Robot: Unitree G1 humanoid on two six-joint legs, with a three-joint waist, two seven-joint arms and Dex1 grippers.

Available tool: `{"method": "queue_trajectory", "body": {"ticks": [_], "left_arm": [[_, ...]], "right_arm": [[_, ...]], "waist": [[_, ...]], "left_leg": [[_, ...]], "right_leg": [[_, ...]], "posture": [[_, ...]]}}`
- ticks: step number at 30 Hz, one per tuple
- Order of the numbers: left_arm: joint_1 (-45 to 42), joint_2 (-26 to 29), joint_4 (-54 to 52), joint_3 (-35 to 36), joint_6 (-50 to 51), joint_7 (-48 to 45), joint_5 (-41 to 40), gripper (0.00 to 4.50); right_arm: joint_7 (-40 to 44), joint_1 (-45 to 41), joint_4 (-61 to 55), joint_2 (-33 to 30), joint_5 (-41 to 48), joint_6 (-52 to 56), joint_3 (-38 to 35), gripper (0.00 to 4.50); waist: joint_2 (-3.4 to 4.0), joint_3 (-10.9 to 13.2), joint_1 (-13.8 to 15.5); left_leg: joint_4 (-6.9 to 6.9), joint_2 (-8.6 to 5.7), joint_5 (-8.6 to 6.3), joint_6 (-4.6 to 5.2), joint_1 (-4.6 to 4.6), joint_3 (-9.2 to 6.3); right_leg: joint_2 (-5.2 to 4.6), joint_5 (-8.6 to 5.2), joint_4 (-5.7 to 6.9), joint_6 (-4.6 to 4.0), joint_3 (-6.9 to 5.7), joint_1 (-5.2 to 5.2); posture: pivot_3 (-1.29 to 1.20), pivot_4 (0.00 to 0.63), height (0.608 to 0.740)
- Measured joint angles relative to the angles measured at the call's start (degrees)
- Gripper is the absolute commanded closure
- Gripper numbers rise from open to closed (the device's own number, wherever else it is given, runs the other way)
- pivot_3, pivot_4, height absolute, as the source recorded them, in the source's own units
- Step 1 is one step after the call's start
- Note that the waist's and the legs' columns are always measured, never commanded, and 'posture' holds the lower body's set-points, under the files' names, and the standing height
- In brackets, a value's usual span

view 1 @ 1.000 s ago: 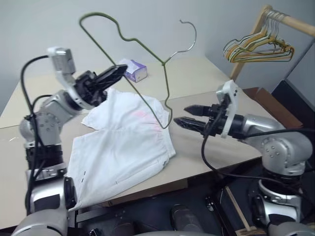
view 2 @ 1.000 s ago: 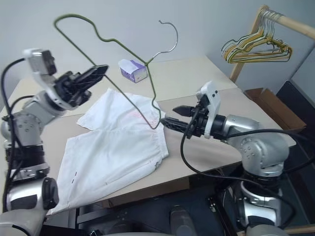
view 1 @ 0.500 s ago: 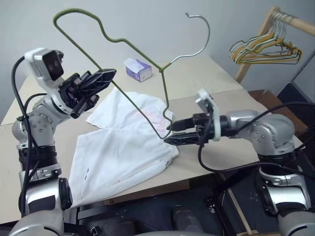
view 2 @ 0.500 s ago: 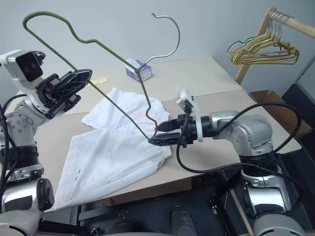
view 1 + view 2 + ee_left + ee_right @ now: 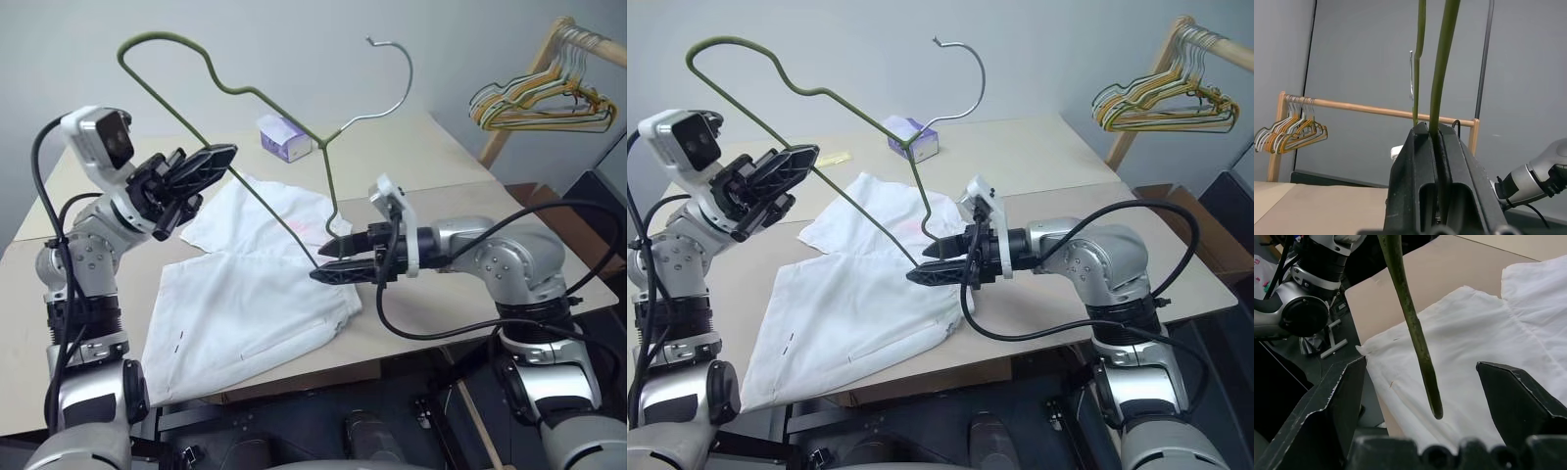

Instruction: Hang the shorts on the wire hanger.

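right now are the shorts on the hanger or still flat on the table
Flat on the table: the shorts lie spread out, with the wire hanger held up above them.

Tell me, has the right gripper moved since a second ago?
Yes. The right gripper has swung toward the robot's left: it was off the shorts' waistband edge, over bare table, and now hangs open around the wire hanger's lower end.

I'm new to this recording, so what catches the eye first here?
The wire hanger, held high over the table by the shut left gripper. Below it the white shorts lie spread flat, and the open right gripper straddles the hanger's lower tip just above them.
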Motion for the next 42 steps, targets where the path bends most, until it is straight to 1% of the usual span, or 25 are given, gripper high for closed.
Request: {"method": "queue_trajectory", "body": {"ticks": [10, 11, 13, 14, 16, 20, 22, 23, 25, 26, 30, 32, 34, 35, 38, 42], "left_arm": [[0.0, -0.5, 0.7, -0.4, -0.8, 0.0, 1.0, 4.50], [0.0, -0.5, 1.4, -0.2, -1.3, 0.2, 1.3, 4.50], [0.0, -0.5, 1.9, -0.2, -1.2, 0.2, 1.7, 3.98], [0.0, -0.5, 2.0, -0.3, -1.2, 0.2, 1.9, 3.82], [0.0, -0.4, 2.0, -0.8, -1.4, 0.2, 2.5, 3.22], [0.0, -0.3, 2.0, -3.9, -2.5, 0.1, 6.2, 1.85], [0.1, 0.2, 1.9, -6.2, -2.8, 0.2, 8.5, 1.13], [0.1, 0.6, 1.8, -7.4, -3.0, 0.4, 10.0, 0.88], [0.2, 1.7, 1.7, -10.1, -3.6, 1.8, 13.6, 0.19], [0.2, 2.0, 1.7, -11.7, -3.7, 2.9, 15.9, 0.04], [1.6, 3.4, 2.2, -16.4, -7.4, 6.6, 24.5, 0.04], [4.6, 6.6, 2.1, -19.1, -11.7, 6.6, 30.1, 0.04], [7.8, 9.6, 1.6, -20.0, -14.5, 5.7, 33.1, 0.04], [9.9, 11.1, 0.6, -20.0, -15.3, 4.9, 33.7, 0.04], [11.4, 11.6, -2.2, -19.9, -15.9, 4.1, 33.8, 0.04], [13.3, 13.3, -7.2, -19.9, -17.8, 2.0, 33.8, 0.04]], "right_arm": [[-0.9, 0.0, -0.3, 0.2, 0.1, 0.0, 0.7, 4.40], [-0.6, 0.0, -1.0, 0.2, 0.4, 0.0, 1.4, 4.46], [-0.6, 0.1, -1.2, 0.2, 0.6, 0.0, 1.7, 4.50], [-0.6, 0.1, -1.2, 0.2, 0.7, 0.0, 1.7, 4.50], [-1.1, 0.2, -1.3, 0.2, 1.1, 0.1, 1.8, 4.50], [-3.6, 0.1, -1.2, 0.7, 2.2, 0.5, 0.4, 4.50], [-5.4, 0.1, -1.2, 1.3, 3.1, 1.2, -2.0, 4.50], [-6.1, 0.0, -1.2, 1.7, 4.1, 1.8, -3.3, 4.50], [-8.3, -0.4, -0.5, 2.9, 6.2, 3.4, -6.7, 4.50], [-9.8, -0.6, 0.0, 3.4, 7.2, 4.5, -8.9, 4.50], [-14.7, -0.8, 1.8, 2.6, 9.5, 9.8, -14.1, 4.50], [-16.9, 1.2, 2.1, -0.1, 10.1, 13.5, -16.4, 4.50], [-17.4, 4.8, 2.1, -3.5, 10.5, 16.8, -17.9, 4.50], [-17.3, 7.8, 2.1, -5.5, 11.3, 19.4, -19.3, 4.50], [-16.7, 11.1, 2.6, -7.8, 13.2, 23.5, -20.6, 4.50], [-12.9, 16.0, 8.2, -18.1, 19.9, 25.6, -17.1, 4.50]], "waist": [[0.00, 0.0, -0.2], [0.00, 0.0, -0.2], [0.00, 0.0, -0.2], [0.00, 0.0, -0.2], [0.00, 0.0, -0.2], [0.00, 0.0, -0.1], [0.00, 0.0, -0.2], [0.00, 0.0, -0.2], [0.00, 0.0, -0.2], [0.00, 0.0, -0.2], [0.00, 0.0, -0.2], [0.01, 0.0, -0.4], [0.01, 0.0, -0.5], [0.01, 0.0, -0.4], [0.01, 0.0, -0.2], [0.01, 0.0, 0.0]], "left_leg": [[0.00, 0.00, 0.00, 0.00, 0.00, -0.01], [0.00, 0.00, 0.00, 0.00, 0.01, -0.01], [0.01, 0.01, 0.00, 0.00, 0.00, -0.02], [0.01, 0.00, 0.00, 0.00, 0.00, -0.01], [0.01, 0.00, 0.00, 0.00, 0.00, -0.01], [0.01, 0.00, 0.00, 0.00, -0.02, -0.01], [0.01, 0.00, 0.00, 0.00, -0.02, 0.00], [0.00, 0.00, 0.00, 0.00, -0.01, 0.00], [0.00, 0.01, 0.00, 0.00, 0.00, 0.00], [0.00, 0.00, 0.00, 0.00, 0.01, 0.01], [-0.02, 0.02, 0.00, 0.00, -0.01, 0.02], [-0.09, 0.03, -0.01, 0.01, -0.03, 0.08], [-0.10, 0.05, -0.02, 0.04, -0.12, 0.10], [-0.09, 0.05, -0.03, 0.05, -0.25, 0.10], [0.04, 0.01, -0.05, 0.08, -0.47, 0.10], [0.06, 0.00, -0.08, 0.14, -0.43, 0.15]], "right_leg": [[0.00, 0.00, -0.01, 0.00, 0.00, 0.00], [0.01, 0.00, 0.00, 0.00, 0.00, 0.00], [0.01, 0.00, 0.00, 0.00, -0.01, 0.00], [-0.01, 0.00, 0.00, 0.00, -0.01, 0.00], [-0.01, 0.00, -0.01, 0.00, -0.01, 0.01], [-0.01, 0.00, -0.02, 0.00, -0.02, 0.01], [0.00, 0.00, -0.02, 0.00, -0.01, 0.00], [0.00, 0.00, -0.02, 0.00, -0.01, 0.00], [0.01, 0.01, -0.01, -0.01, -0.01, 0.01], [0.00, 0.01, 0.00, -0.01, 0.00, 0.01], [0.00, 0.01, -0.01, -0.02, 0.00, -0.01], [0.00, 0.00, -0.03, -0.03, 0.01, -0.06], [0.00, -0.01, -0.05, -0.03, 0.01, -0.14], [-0.01, -0.02, -0.06, -0.03, -0.01, -0.21], [-0.09, 0.00, -0.08, 0.03, -0.02, -0.32], [-0.11, 0.01, -0.19, 0.06, -0.05, -0.17]], "posture": [[-0.10, 0.000, 0.740], [-0.10, 0.000, 0.740], [-0.10, 0.000, 0.740], [-0.10, 0.000, 0.740], [-0.11, 0.000, 0.740], [-0.12, 0.000, 0.740], [-0.12, 0.000, 0.740], [-0.12, 0.000, 0.740], [-0.13, 0.000, 0.740], [-0.13, 0.000, 0.740], [-0.15, 0.000, 0.740], [-0.15, 0.000, 0.740], [-0.15, 0.000, 0.740], [-0.15, 0.000, 0.740], [-0.14, 0.000, 0.740], [-0.14, 0.000, 0.740]]}}
